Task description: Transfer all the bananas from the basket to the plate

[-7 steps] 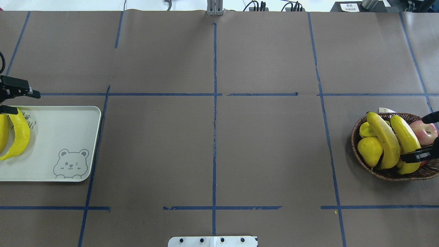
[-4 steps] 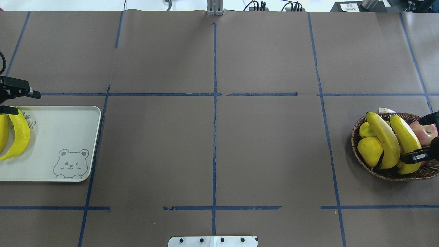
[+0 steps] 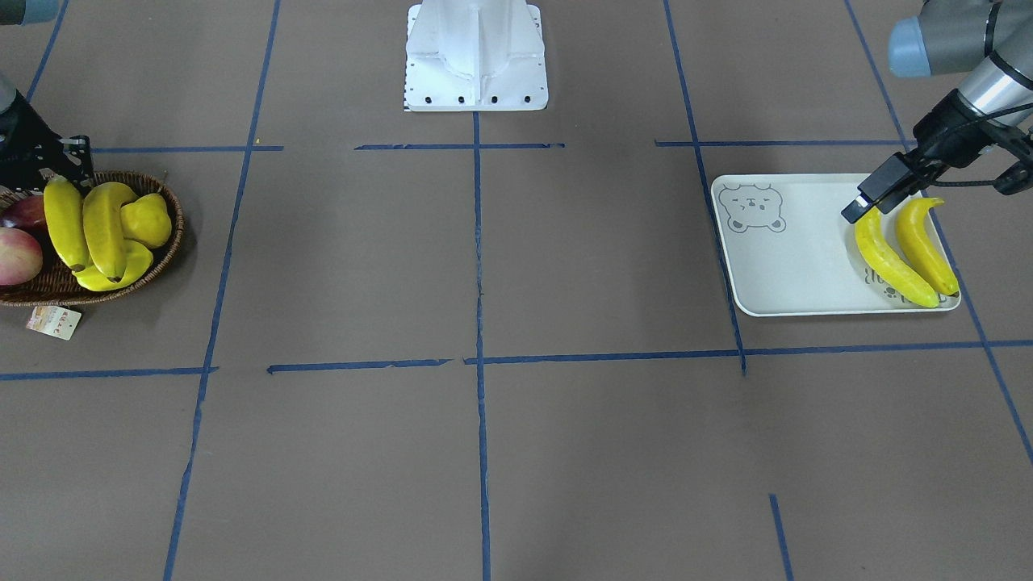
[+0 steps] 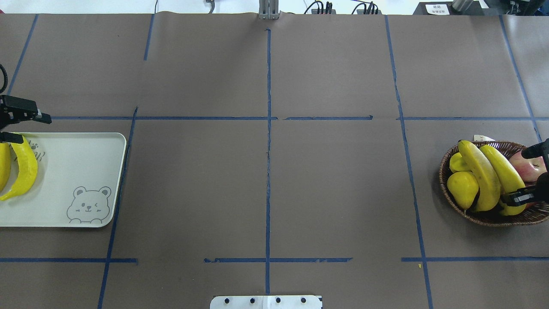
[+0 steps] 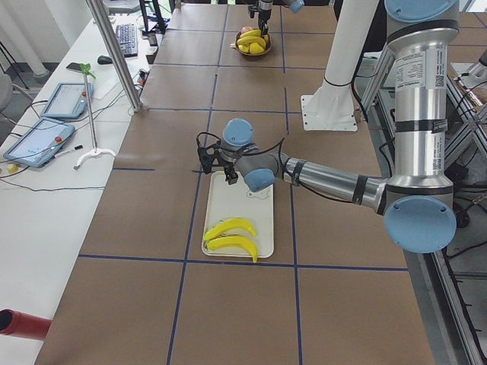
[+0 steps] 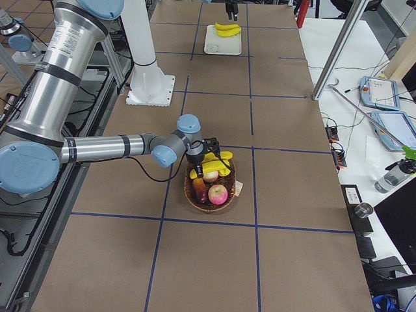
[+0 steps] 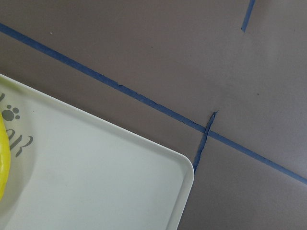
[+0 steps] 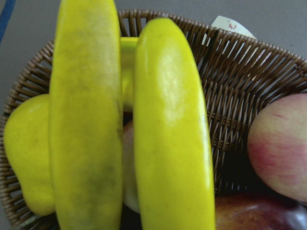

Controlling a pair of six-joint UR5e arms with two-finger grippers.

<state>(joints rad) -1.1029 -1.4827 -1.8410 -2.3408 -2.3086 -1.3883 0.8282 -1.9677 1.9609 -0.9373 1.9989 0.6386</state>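
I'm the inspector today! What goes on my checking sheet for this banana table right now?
Surface: brown table with blue tape lines; no spills seen.
Job's things: plate bananas, two, side by side on the plate; basket bananas, two, in the basket.
Clutter: apple and pear-shaped yellow fruit share the basket.
Grippers: left claw open at the plate's edge; right claw closed on one of the basket bananas.
Cables: black leads at the table's far edge.
Surroundings: tablets on a side table; no people seen.
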